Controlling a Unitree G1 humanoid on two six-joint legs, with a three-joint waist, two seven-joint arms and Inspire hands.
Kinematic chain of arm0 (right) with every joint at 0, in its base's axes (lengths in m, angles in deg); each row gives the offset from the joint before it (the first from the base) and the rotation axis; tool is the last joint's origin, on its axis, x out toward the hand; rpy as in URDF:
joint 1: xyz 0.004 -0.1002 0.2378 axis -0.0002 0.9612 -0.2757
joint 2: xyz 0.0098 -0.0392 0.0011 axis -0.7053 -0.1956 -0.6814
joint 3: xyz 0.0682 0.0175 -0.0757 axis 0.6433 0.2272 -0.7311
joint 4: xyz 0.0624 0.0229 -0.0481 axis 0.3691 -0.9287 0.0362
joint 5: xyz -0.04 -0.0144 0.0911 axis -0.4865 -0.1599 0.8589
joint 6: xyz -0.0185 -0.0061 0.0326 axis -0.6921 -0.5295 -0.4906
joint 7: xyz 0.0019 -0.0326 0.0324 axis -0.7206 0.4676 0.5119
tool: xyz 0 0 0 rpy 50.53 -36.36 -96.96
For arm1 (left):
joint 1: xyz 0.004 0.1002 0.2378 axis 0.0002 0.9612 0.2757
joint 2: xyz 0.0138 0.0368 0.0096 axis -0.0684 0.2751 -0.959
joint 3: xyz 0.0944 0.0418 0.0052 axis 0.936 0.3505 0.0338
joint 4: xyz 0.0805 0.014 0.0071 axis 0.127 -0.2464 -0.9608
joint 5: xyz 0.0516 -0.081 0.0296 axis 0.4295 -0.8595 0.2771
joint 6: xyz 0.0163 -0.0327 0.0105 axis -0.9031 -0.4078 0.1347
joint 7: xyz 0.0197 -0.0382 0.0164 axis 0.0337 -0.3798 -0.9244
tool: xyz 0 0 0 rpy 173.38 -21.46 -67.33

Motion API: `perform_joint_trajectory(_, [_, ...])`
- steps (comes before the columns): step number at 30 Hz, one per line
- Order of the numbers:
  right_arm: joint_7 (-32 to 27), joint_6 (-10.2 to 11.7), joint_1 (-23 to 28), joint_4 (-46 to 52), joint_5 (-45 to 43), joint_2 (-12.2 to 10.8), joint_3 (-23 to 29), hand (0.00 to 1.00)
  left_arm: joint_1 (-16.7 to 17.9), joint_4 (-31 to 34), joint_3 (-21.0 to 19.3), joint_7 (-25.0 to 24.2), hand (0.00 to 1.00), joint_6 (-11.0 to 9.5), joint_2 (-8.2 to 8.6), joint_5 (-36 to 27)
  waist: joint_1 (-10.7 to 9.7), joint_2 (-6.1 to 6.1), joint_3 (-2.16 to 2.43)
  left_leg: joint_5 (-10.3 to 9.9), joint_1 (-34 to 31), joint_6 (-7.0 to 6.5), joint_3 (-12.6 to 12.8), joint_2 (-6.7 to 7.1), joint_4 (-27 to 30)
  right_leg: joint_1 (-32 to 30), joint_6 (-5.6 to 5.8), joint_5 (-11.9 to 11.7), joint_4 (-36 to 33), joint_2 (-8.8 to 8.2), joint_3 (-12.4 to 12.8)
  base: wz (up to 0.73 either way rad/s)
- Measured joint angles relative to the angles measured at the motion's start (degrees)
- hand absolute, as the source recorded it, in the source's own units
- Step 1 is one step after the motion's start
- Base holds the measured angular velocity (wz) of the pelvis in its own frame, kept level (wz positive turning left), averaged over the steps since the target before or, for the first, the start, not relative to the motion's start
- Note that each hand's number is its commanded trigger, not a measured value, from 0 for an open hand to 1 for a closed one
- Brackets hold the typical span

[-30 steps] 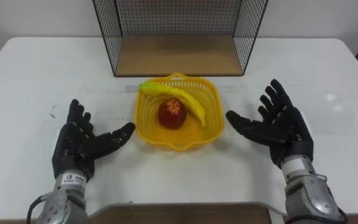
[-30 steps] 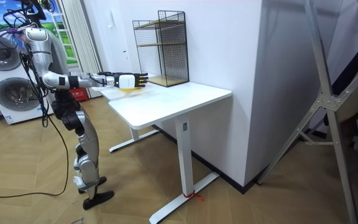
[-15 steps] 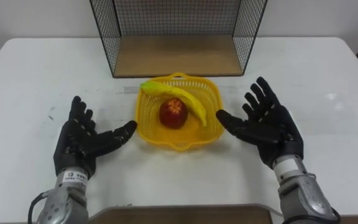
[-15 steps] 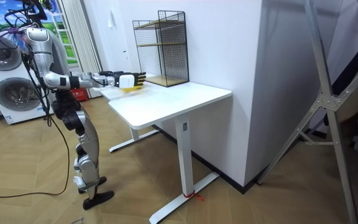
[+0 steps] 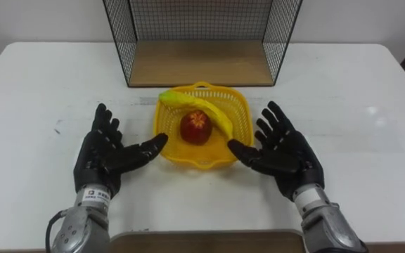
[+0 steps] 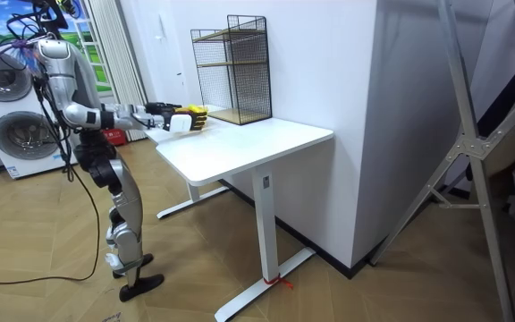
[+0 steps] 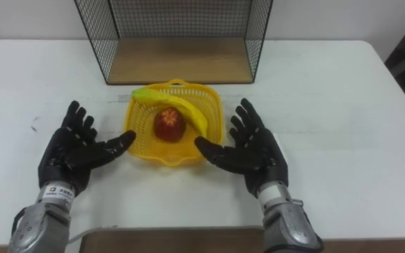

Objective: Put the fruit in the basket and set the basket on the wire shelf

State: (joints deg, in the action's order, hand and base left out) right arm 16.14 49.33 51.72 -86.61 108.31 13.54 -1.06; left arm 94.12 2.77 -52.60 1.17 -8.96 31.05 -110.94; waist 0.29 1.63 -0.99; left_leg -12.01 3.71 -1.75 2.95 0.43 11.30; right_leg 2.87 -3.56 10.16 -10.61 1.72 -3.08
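A yellow plastic basket (image 5: pixel 225 104) sits on the white table (image 5: pixel 343 91), just in front of the wire shelf (image 5: pixel 201 62). Inside it lie a red apple (image 5: pixel 196 127) and a banana (image 5: pixel 204 109) that runs from the rim's far left toward the right. My left hand (image 5: pixel 105 155) is open, palm up, its thumb close to the basket's left rim. On the other side my right hand (image 5: pixel 282 152) is open too, with the thumb at the basket's front right rim. I stand at the table's long side in the room view, both arms stretched over it toward the basket (image 6: pixel 189 127).
The black wire shelf has a wooden floor board (image 5: pixel 201 60) open toward me, and an upper level shows in the room view (image 6: pixel 232 63). White table surface stretches to both sides of the hands. Washing machines (image 6: pixel 14 125) stand behind me.
Both hands have closed in on the basket from either side, the right one more than the left. Basket and fruit have not moved.
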Motion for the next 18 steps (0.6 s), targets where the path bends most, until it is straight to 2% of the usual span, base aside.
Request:
perform_joint_trajectory(9, [0.33,0.0,-0.39,-0.46,-2.63,-0.04,-0.52,0.0,-0.05,0.0,0.79,-0.26,0.0,1.26,0.11,0.02,-0.02,-0.07,0.05,-0.01,-0.04,0.01,0.02,-0.13,-0.01,-0.01,-0.1,-0.06,-0.15,0.23,0.65,-0.03])
perform_joint_trajectory(18, [0.6,-0.01,-0.57,-0.81,-4.25,-0.11,-0.66,0.0,-0.05,0.0,0.88,-1.97,0.0,2.17,0.33,0.0,-0.06,-1.1,0.35,-0.01,0.01,0.01,0.01,-0.16,0.03,0.02,-0.13,-0.14,-0.28,0.27,0.63,0.0])
